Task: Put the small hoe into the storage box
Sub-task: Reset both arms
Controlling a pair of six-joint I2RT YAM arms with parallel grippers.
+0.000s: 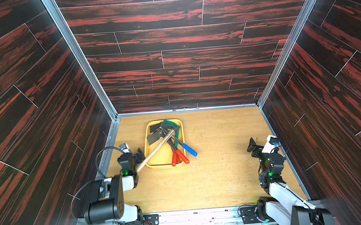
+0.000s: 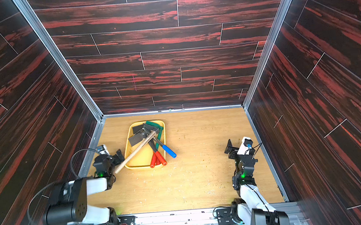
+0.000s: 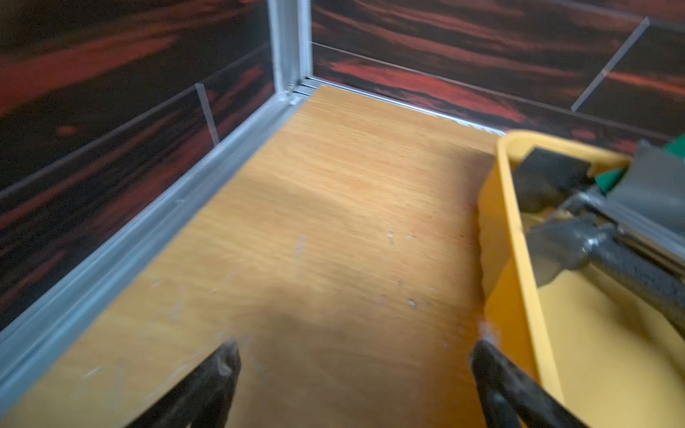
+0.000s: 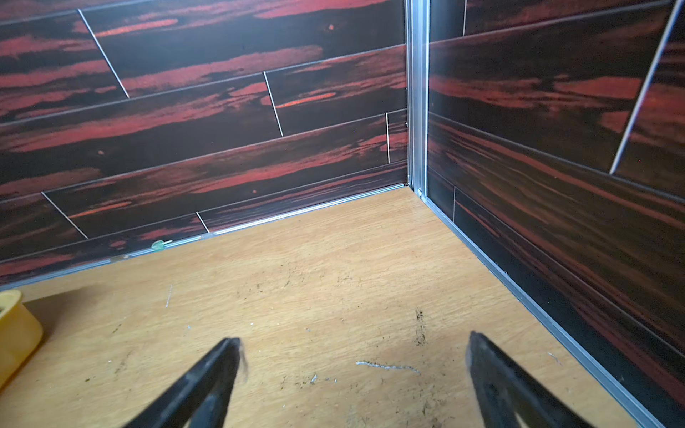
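The yellow storage box [image 1: 165, 160] [image 2: 143, 161] stands left of the table's middle, near the back. Several small hoes lie piled in it, with their dark blades at the far end. A wood-handled hoe [image 1: 156, 150] [image 2: 134, 153] lies slantwise, and its handle end juts past the box's near-left corner. Red grips [image 1: 181, 156] and a blue grip [image 1: 189, 149] overhang the near and right rims. My left gripper [image 1: 140, 153] [image 3: 356, 346] is open and empty beside the box's left wall [image 3: 511, 237]. My right gripper [image 1: 251, 145] [image 4: 356, 338] is open and empty at the right side, over bare wood.
Dark red wood-patterned walls with aluminium rails [image 1: 111, 131] close in the table on the left, back and right. The light wooden tabletop [image 1: 218, 171] is scuffed and speckled. A small green bit [image 4: 159, 244] lies at the back rail. One corner of the box [image 4: 15, 326] shows in the right wrist view.
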